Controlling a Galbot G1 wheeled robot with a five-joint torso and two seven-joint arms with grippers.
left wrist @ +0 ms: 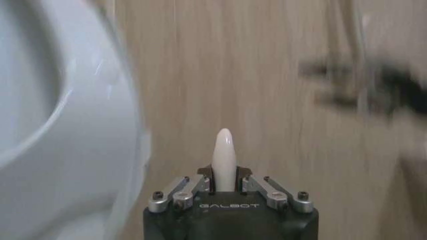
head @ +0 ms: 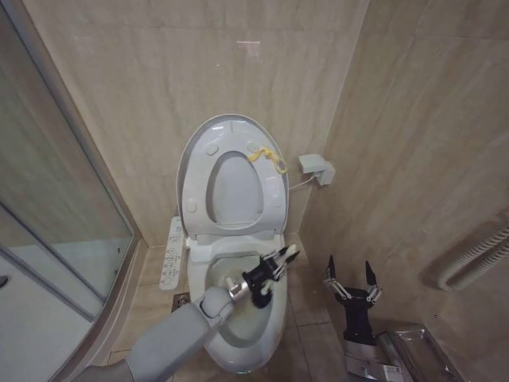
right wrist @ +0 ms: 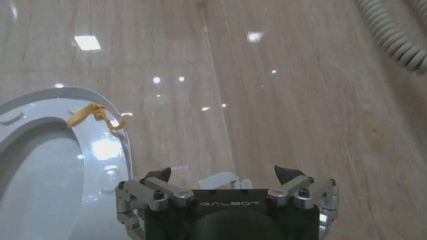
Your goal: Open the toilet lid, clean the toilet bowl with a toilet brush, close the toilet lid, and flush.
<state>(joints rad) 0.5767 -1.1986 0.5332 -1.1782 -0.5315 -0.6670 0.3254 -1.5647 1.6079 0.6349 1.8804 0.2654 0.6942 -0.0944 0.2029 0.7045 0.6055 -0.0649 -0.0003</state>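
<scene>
Now I keep my left gripper (head: 280,261), clamped on the toilet brush (left wrist: 223,157) over the toilet bowl (head: 238,338), scrubbing low inside it, while my right gripper (head: 350,280) waits wide open and empty beside the bowl.

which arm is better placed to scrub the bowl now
Left. The left gripper is shut on the brush handle over the toilet bowl. The right gripper hangs open beside it, holding nothing.

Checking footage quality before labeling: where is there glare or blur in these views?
Right wrist view: bright light spots glare off the glossy beige wall tiles and the raised glossy white oval toilet lid. Left wrist view: the background at the right is smeared, while the thin white brush handle in the left hand is sharp.
</scene>
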